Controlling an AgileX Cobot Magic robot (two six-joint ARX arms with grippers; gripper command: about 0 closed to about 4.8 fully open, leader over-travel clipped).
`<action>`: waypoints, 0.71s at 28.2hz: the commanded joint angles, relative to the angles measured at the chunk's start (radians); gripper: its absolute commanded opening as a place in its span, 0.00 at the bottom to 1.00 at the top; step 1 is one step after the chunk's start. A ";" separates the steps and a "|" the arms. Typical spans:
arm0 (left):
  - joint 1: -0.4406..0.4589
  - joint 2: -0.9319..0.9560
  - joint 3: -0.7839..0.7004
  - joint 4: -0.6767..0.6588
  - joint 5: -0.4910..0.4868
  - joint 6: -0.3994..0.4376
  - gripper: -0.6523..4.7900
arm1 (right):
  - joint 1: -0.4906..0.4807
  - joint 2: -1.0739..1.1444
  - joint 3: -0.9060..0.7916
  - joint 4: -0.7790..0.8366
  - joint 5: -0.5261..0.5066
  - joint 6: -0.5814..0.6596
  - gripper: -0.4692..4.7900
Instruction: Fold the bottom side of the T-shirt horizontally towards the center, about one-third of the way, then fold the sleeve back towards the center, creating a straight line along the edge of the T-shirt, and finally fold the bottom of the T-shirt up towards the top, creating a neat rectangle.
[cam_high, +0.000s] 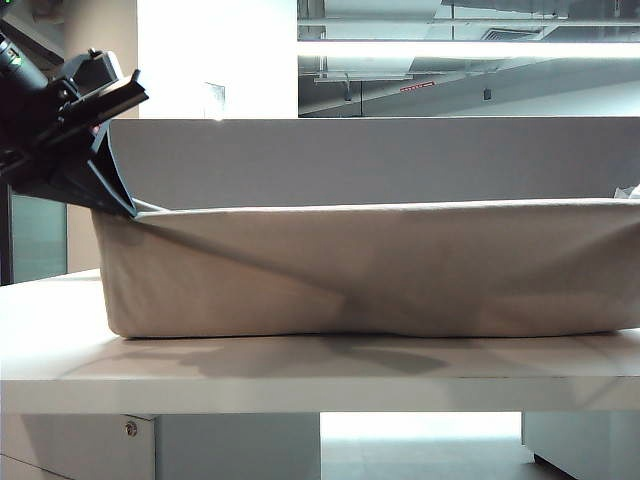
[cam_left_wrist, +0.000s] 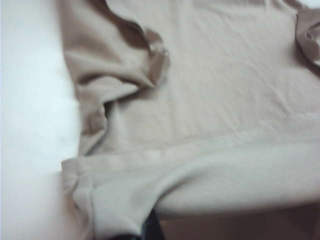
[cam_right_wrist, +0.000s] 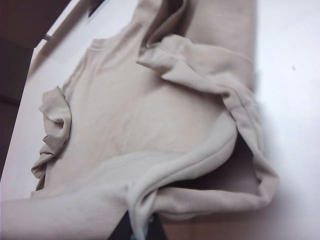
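T-shirt (cam_high: 370, 280) is spread across the white bench (cam_high: 300, 375), its long hemmed edge (cam_high: 380, 208) lifted off the surface and stretched taut between both grippers. Left gripper (cam_high: 118, 195), at the left in the exterior view, is clamped shut on the hem corner. Right gripper (cam_right_wrist: 142, 227) is barely seen, jaws closed on the bunched hem. A crumpled sleeve (cam_right_wrist: 52, 130) lies on the shirt body. Grey partition (cam_high: 400, 160) behind; ceiling strip light (cam_high: 470, 48) above.

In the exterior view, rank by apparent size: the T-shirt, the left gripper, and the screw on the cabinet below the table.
1. T-shirt, lifted, spanning nearly the whole frame.
2. Left gripper, shut on the shirt's raised edge; nearness to the camera inflates it.
3. Screw, tiny.
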 joint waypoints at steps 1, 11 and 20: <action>0.003 0.041 0.037 -0.008 0.011 0.041 0.11 | 0.025 0.024 0.024 0.036 0.020 0.007 0.09; 0.003 0.227 0.228 -0.009 0.032 0.091 0.11 | 0.110 0.162 0.171 0.067 0.061 0.030 0.09; 0.015 0.395 0.455 -0.041 0.014 0.154 0.11 | 0.108 0.323 0.365 0.058 0.064 0.031 0.09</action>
